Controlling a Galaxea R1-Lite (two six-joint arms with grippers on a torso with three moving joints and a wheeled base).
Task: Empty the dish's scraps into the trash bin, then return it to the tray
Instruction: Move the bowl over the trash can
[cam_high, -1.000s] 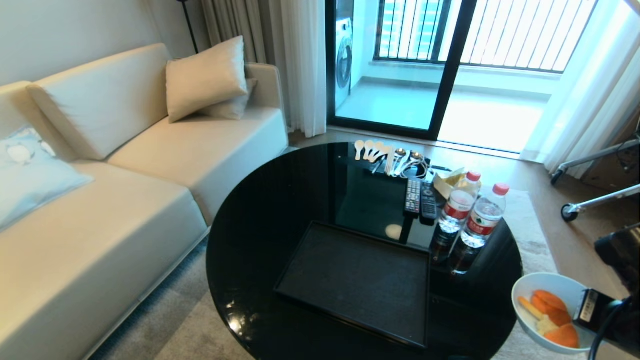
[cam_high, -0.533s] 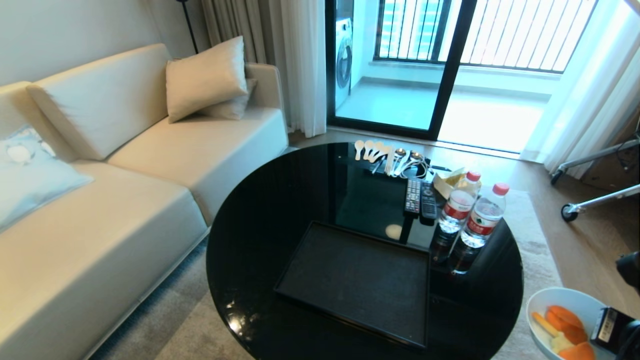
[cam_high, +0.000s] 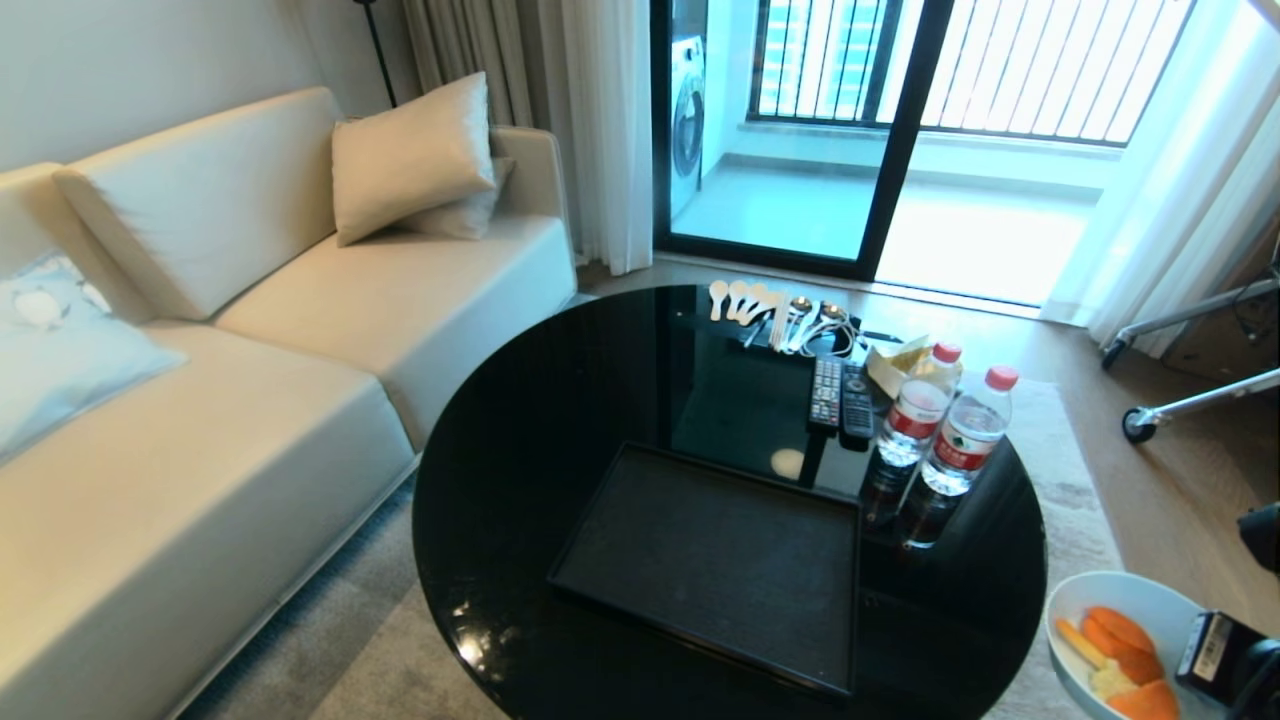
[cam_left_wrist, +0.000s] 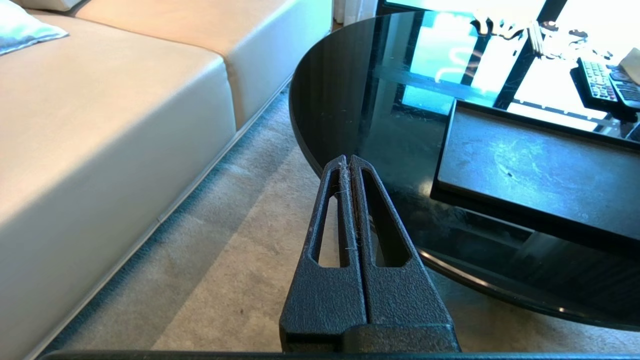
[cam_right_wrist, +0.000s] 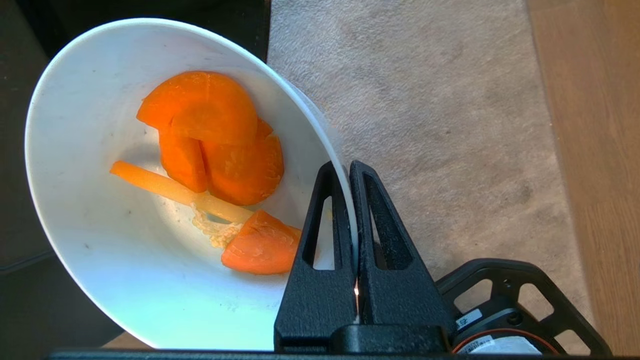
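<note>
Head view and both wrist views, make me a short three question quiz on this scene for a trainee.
1. True or false: the right gripper is clamped on the rim of the dish.
2. What lies on the tray? A) the dish B) two bottles C) nothing
3. Fill in: the scraps are inside the ____.

Key: 1 true. 2 C. 3 dish; it hangs off the table's right edge, above carpet. The left gripper is shut, parked near the sofa side.

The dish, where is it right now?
The dish sits at the head view's bottom right, off the round table and over the carpet, its rim pinched by the right end effector, scraps inside.
</note>
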